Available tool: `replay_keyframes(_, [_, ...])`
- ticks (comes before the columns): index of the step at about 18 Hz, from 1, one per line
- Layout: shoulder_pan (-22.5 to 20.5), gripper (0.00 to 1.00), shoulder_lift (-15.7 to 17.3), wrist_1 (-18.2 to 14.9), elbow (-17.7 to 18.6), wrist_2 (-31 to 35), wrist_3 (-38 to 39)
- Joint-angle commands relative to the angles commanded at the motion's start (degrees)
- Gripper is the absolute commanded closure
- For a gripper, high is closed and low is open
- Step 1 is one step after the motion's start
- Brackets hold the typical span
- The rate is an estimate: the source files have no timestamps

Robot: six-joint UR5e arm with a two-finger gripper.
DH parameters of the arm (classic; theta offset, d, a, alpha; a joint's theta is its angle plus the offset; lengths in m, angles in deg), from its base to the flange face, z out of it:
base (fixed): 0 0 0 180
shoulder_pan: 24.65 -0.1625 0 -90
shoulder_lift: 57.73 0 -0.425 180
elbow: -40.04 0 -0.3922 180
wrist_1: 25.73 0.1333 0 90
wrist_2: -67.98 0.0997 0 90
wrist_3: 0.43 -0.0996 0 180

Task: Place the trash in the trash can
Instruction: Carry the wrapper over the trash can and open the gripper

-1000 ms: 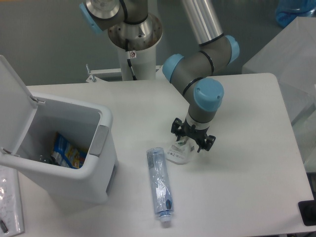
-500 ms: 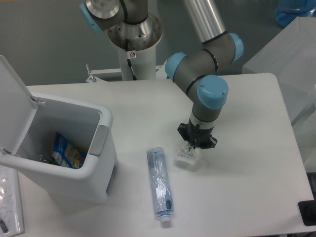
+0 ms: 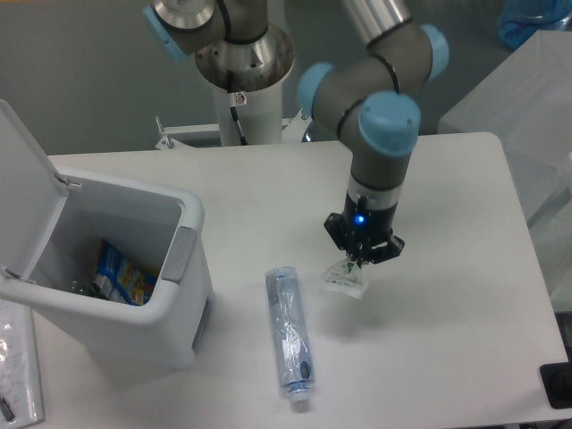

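Note:
My gripper (image 3: 361, 259) is shut on the small crumpled clear wrapper (image 3: 346, 278) with a white-green label, which hangs just below the fingers, lifted off the table right of centre. The flattened bluish plastic bottle (image 3: 290, 335) lies lengthwise on the table to the left of the wrapper, cap toward the front edge. The white trash can (image 3: 125, 313) stands at the left with its lid (image 3: 22, 174) swung open and upright. Inside it lies a blue-and-yellow packet (image 3: 121, 275).
The robot base column (image 3: 243, 80) rises at the back centre. A clear bag (image 3: 18, 366) lies at the front left corner beside the bin. A dark object (image 3: 559, 384) sits at the front right table edge.
The gripper closed on the wrapper, turned, and has risen with it off the table, shifting slightly right. The bottle and the bin have not moved.

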Motion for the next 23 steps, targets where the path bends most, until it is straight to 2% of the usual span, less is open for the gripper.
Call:
replay_keyframes(2, [0.35, 1.0, 2.11, 0.44, -0.17, -7.65, 3.87])
replay_keyframes(4, [0.79, 1.0, 4.04, 0.53, -0.7, -11.28, 5.73])
replay_keyframes(8, [3.16, 1.0, 6.6, 0.53, -2.02, -13.66, 8.36])
replay_keyframes(14, [5.88, 1.0, 7.04, 0.62, -7.11, -18.14, 18.12])
replay_keyframes(22, [11.95, 1.0, 9.67, 0.62, -6.95, -18.15, 21.21])
replay_keyframes(23, [12.39, 0.96, 9.68, 0.7, -6.77, -18.15, 21.12])
